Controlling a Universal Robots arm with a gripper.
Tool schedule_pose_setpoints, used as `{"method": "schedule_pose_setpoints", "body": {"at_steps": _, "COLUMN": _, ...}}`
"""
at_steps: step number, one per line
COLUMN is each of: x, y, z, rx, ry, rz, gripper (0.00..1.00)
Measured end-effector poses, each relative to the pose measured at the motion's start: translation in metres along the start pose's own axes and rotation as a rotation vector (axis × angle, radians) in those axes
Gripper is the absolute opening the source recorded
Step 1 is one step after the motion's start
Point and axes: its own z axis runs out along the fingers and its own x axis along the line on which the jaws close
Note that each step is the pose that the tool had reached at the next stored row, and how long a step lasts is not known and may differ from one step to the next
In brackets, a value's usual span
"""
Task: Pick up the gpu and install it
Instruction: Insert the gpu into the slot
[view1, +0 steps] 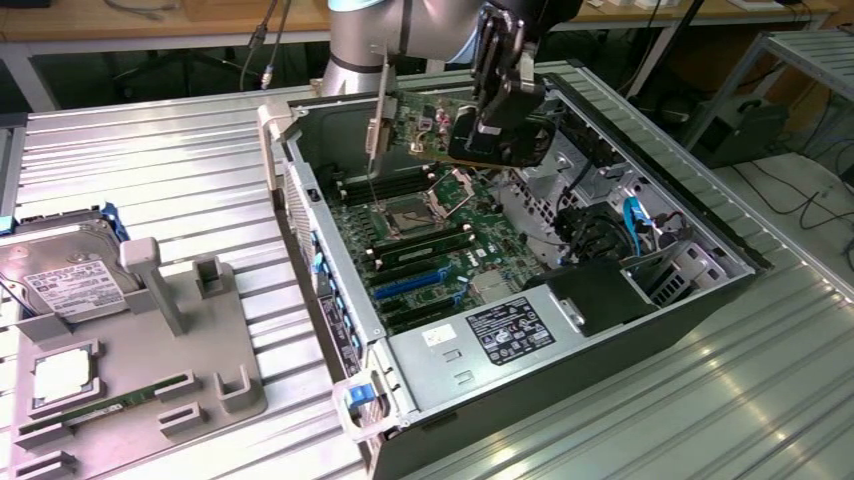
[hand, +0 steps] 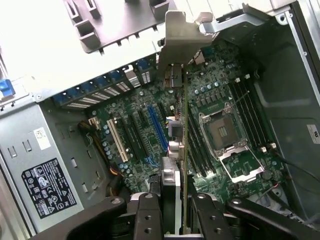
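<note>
The gpu (view1: 430, 122) hangs on edge above the open computer case (view1: 694, 290), its pale metal bracket (view1: 380, 110) pointing down toward the case's rear wall. My gripper (view1: 487, 135) is shut on the card's end opposite the bracket. In the wrist view the gpu (hand: 184, 125) is seen edge-on, running from between my fingers (hand: 150, 215) up to its bracket (hand: 182, 35). It hovers over the motherboard (hand: 135, 125), clear of the expansion slots; the blue slot (hand: 157, 130) lies just beside the card's line.
The cpu socket (hand: 222, 132) and memory slots lie beside the card. A grey power supply (view1: 514, 330) fills the case's near end. On the exterior view's left, a grey fixture tray (view1: 160, 350) holds a hard drive (view1: 60, 270) and a green memory stick (view1: 87, 410).
</note>
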Motion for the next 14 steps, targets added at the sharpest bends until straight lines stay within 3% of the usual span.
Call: {"method": "schedule_pose_setpoints", "body": {"at_steps": 14, "x": -0.0007, "y": -0.0019, "z": -0.0001, "rx": -0.0028, "ry": 0.0024, "rz": -0.172, "gripper": 0.28}}
